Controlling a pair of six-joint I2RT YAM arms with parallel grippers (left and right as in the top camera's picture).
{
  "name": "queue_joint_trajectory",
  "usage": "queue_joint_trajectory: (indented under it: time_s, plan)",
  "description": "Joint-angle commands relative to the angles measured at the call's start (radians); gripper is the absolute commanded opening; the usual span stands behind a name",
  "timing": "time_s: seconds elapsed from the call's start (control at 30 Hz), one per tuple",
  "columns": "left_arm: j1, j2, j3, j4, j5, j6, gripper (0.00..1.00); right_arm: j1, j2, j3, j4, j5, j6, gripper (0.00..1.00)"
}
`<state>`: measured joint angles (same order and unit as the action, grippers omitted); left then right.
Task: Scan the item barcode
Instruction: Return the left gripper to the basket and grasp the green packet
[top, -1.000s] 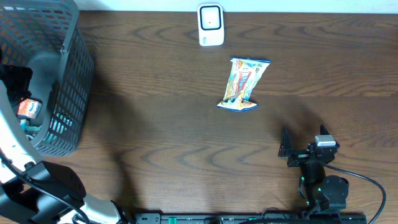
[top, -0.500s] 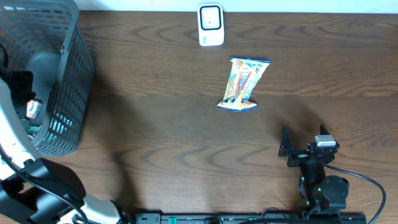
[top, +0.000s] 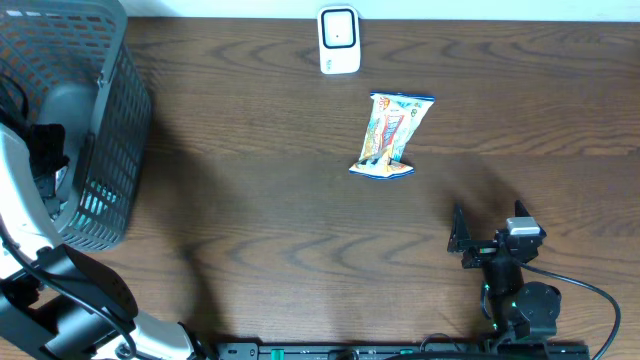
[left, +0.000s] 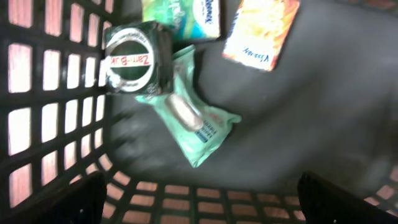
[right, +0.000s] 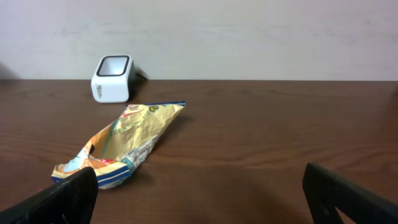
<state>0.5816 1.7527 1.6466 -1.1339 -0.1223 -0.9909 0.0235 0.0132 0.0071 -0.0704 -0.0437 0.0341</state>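
Currently the left gripper (left: 200, 200) gapes wide inside the mesh basket (top: 110, 130), upper left; the right gripper (top: 487, 225), lower right, is likewise open.

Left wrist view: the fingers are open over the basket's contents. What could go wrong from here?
The Zam-Buk box lies against the mint-green packet, so closing the fingers may catch both. Both lie close to the basket wall, where a finger could snag the mesh.

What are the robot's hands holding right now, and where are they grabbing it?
Nothing. The left gripper hangs open inside the basket, and the right gripper sits open, away from the snack packet.
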Motion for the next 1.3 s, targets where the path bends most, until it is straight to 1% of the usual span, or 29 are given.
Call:
queue_joint_trajectory:
  time_s: [0.0,0.17,0.43,0.47,0.63,0.73,0.83,0.9,0.93,1.13,1.27]
  plan:
    - [0.002,0.024,-0.016,0.025,-0.029,0.01,0.96,-0.005,0.0,-0.001,-0.005,0.011,0.01,0.99]
    - [0.002,0.076,-0.016,0.067,-0.029,0.01,0.96,-0.005,0.0,-0.001,-0.005,0.011,0.01,0.99]
    - [0.002,0.174,-0.016,0.048,-0.028,0.009,0.97,-0.005,0.0,-0.001,-0.005,0.011,0.01,0.99]
    - [0.002,0.186,-0.016,0.043,-0.028,0.0,0.96,-0.005,0.0,-0.001,-0.005,0.011,0.01,0.99]
    - [0.002,0.221,-0.059,0.042,-0.028,-0.114,0.97,-0.005,0.0,-0.001,-0.005,0.011,0.01,0.99]
    - [0.002,0.222,-0.117,0.097,-0.028,-0.137,0.96,-0.005,0.0,-0.001,-0.005,0.011,0.01,0.99]
    - [0.002,0.222,-0.172,0.19,-0.029,-0.119,0.96,-0.005,0.0,-0.001,-0.005,0.011,0.01,0.99]
    - [0.002,0.222,-0.199,0.256,-0.035,-0.067,0.96,-0.005,0.0,-0.001,-0.005,0.011,0.01,0.99]
    - [0.002,0.222,-0.219,0.293,-0.063,-0.048,0.96,-0.005,0.0,-0.001,-0.005,0.011,0.01,0.99]
    - [0.002,0.224,-0.26,0.358,-0.098,-0.044,0.96,-0.005,0.0,-0.001,-0.005,0.011,0.01,0.99]
    - [0.002,0.225,-0.312,0.44,-0.1,0.019,0.88,-0.005,0.0,-0.001,-0.005,0.011,0.01,0.99]
